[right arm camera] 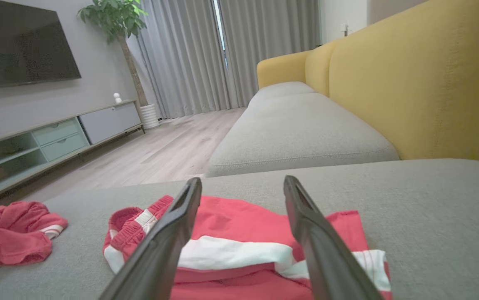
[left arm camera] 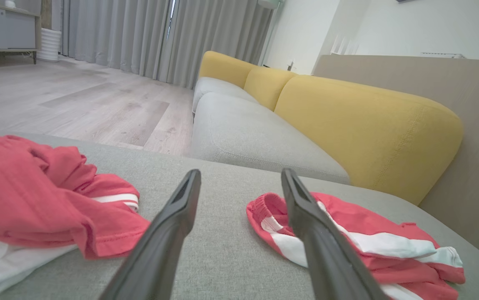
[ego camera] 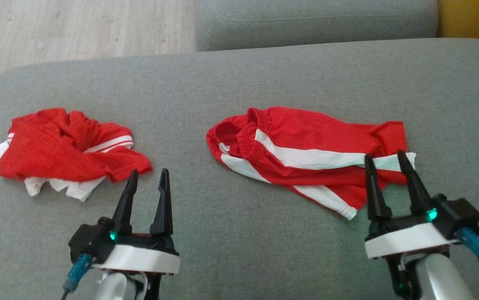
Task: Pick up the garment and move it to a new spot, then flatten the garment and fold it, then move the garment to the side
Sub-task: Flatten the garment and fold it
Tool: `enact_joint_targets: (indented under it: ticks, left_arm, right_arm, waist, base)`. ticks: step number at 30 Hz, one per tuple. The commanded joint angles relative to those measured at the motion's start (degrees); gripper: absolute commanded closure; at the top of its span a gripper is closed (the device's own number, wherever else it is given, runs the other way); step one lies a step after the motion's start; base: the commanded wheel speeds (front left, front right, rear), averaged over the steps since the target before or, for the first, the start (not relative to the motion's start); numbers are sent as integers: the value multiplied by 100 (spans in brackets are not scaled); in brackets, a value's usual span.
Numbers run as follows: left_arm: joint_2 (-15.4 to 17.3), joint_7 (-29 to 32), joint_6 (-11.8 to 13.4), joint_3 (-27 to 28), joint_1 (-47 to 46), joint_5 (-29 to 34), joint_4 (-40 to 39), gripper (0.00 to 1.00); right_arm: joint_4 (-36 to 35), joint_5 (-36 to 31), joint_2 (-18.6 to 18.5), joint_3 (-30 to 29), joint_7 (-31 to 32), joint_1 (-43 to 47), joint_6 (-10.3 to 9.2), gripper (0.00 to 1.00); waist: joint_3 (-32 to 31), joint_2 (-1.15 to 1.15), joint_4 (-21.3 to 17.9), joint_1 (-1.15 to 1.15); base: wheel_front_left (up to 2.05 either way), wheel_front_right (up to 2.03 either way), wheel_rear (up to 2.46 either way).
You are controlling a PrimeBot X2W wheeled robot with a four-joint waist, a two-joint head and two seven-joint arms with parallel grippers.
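Red shorts (ego camera: 306,141): white-striped and rumpled, lying right of centre on the grey sofa seat (ego camera: 239,75), waistband toward the left.
Right end effector (ego camera: 385,154): fingers spread wide, holding nothing, tips over the shorts' right end.
Red shirt (ego camera: 60,146): crumpled heap, well apart on the left.
Left end effector (ego camera: 148,171): wide, empty, just beside the shirt.
Yellow backrest (left arm camera: 368,125): behind the seat.

Seat cushion (ego camera: 239,250) carries both | shirt (ego camera: 64,150) at left | shorts (ego camera: 306,141) at right, well apart | second cushion (ego camera: 314,21) behind | floor (ego camera: 77,25) behind left
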Motion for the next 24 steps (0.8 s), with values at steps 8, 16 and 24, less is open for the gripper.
enact_joint_targets:
  ticks: [8, 16, 24]
  left_arm:
    - [2, -54, -23, 1, -411, -114, -178, 0]
    - [2, -54, 10, -195, -526, -260, -113, 0]
    - [2, -54, 45, -312, -596, -350, -69, 0]
  right_arm:
    - [465, -660, -13, 765, 199, -802, -4, 0]
    - [1501, -861, -172, 1470, 592, -1655, -4, 0]
    - [2464, -815, -249, 1477, 541, -2108, -4, 0]
  waist:
    - [299, 0, 406, 0]
    - [546, 0, 825, 0]
    - [673, 0, 1145, 0]
  base:
    - [0, 0, 0]
    - [0, 0, 0]
    - [0, 0, 0]
